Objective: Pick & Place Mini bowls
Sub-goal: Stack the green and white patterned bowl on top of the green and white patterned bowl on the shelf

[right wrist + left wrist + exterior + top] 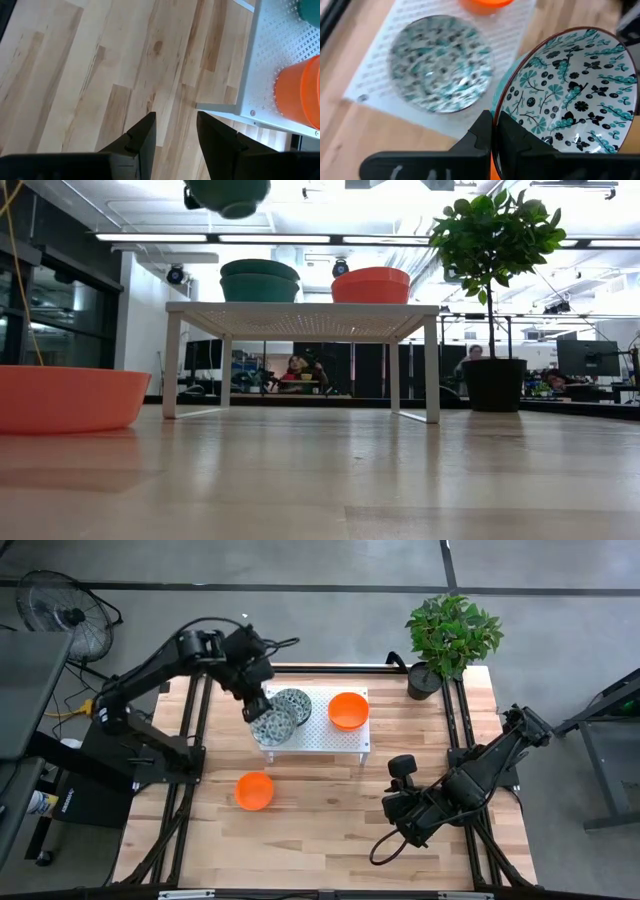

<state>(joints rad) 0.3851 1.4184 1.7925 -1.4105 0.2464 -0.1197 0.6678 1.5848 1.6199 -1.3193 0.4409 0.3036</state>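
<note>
My left gripper (256,706) is shut on a speckled green-and-white mini bowl (272,726) and holds it in the air over the left end of the white perforated stand (318,738). In the low view that bowl (228,192) shows high above the stand. More speckled bowls (293,701) rest on the stand and look like two stacked in the low view (260,280). An orange bowl (348,710) sits on the stand's right part. Another orange bowl (254,790) stands on the table. My right gripper (175,131) hangs open over bare table near the stand's right near corner. My left gripper pinches the held bowl's rim (496,111), with one finger inside the bowl and one outside. The fingers (482,131) come from above, slanting down. The bowl is lifted clear and tilted, and its patterned inside (570,90) faces the wrist camera.
A potted plant in a black pot (425,680) stands at the table's far right corner. The stand's legs (432,370) raise it above the wooden table (330,830), which has open room along its near side. People sit in the room behind.
</note>
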